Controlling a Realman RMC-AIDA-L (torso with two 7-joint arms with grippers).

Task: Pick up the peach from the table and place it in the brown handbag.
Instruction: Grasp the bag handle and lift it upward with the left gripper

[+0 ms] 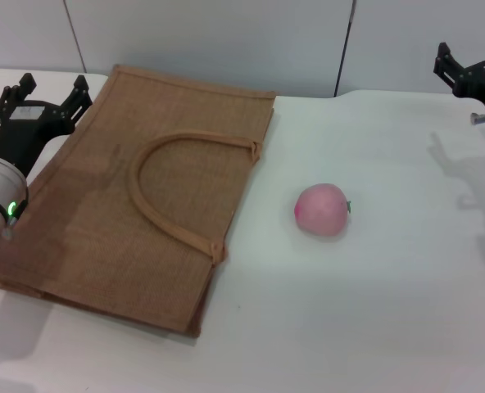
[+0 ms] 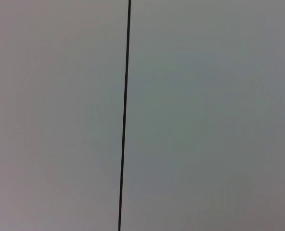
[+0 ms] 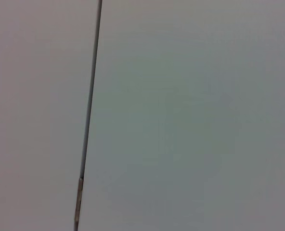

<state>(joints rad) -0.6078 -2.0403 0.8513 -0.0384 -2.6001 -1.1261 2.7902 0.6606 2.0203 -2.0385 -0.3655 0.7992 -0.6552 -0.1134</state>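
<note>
At the far left we find the left claw [image 1: 44, 97], raised above the far-left corner of the brown handbag [image 1: 103, 213]. Its two black fingers stand spread apart with nothing between them. We judge this a parked pose, clear of the work. Its wrist camera faces only a plain wall panel with one dark seam.

The brown handbag lies flat on the table [image 1: 373, 327], occupying the left half of the scene. Its arched handle [image 1: 156, 196] rests folded over the upper face, and its mouth edge faces right, toward the fruit. We judge that this orientation suits loading from the right, but because the bag lies flat the mouth appears closed. It probably has to be lifted or held apart before anything enters.

To the right of the bag, near but apart from its edge, the peach [image 1: 322, 210] sits alone on the bare table, stem end to the right. Nothing touches it, so the pick-up is not yet begun.

At the far right the right claw [image 1: 470, 75] hangs well apart from the peach, partly cut off by the frame edge. It is fully parted. Being nearer the fruit, it seems the likelier arm for the pick. Its wrist camera likewise faces a blank wall.
</note>
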